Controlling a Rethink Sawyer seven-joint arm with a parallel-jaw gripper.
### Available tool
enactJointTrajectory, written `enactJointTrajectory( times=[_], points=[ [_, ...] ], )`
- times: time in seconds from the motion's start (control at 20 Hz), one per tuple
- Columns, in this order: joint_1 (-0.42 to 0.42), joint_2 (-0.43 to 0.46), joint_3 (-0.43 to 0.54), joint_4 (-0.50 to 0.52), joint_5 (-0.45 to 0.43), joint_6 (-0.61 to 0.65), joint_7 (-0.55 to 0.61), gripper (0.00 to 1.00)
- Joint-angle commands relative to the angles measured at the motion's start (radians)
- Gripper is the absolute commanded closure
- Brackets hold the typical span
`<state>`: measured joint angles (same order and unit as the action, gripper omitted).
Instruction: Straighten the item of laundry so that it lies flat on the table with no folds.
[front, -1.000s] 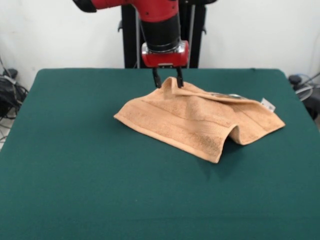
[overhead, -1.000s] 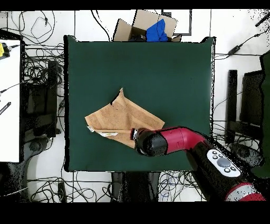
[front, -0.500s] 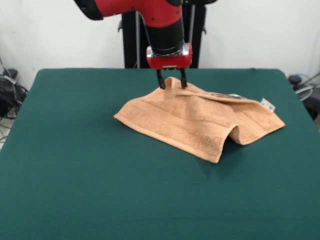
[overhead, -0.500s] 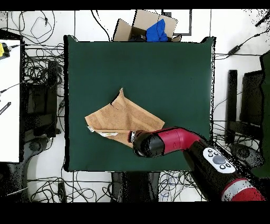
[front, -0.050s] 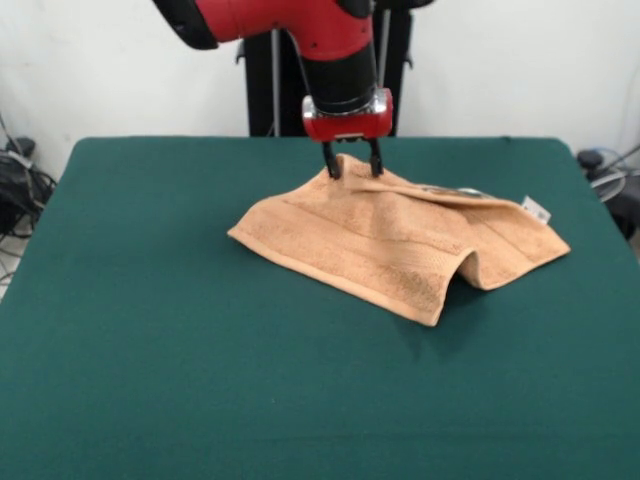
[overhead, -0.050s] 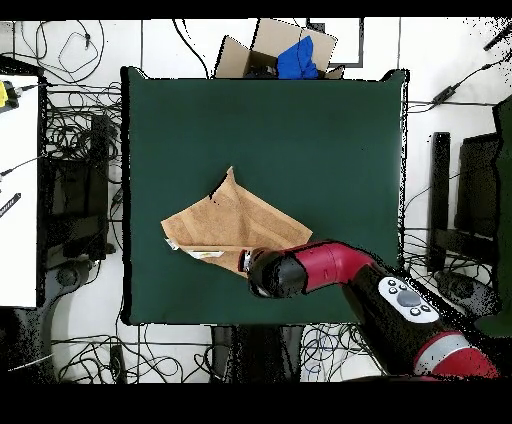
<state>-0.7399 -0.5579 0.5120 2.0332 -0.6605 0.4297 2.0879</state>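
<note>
Tool (front, -0.050s: 351, 167) shifted along towel (front, -0.050s: 400, 245) edge

The towel (front, -0.050s: 400, 240) is light tan terry with woven border bands of the same tan and a small white tag (front, -0.050s: 536, 210). The counter (front, -0.050s: 150, 330) wears plain dark green cloth. The arm (front, -0.050s: 300, 25) is red and black, its pincer (front, -0.050s: 352, 166) black-fingered.

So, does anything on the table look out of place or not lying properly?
Yes: the towel is askew on the table and folded over itself, with one edge humped up off the cloth. The end effector sits at its far fold.
</note>
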Motion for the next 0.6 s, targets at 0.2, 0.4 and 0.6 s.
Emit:
enactJointTrajectory(
  times=[0.2, 0.4, 0.6],
  points=[
    [0.05, 0.024, 0.009, 0.014, -0.046, -0.023, -0.026, 0.0],
    [0.058, 0.026, 0.004, 0.009, -0.047, -0.027, -0.019, 0.0],
    [0.073, 0.025, -0.008, 0.007, -0.045, -0.04, 0.003, 0.0]
  ],
)
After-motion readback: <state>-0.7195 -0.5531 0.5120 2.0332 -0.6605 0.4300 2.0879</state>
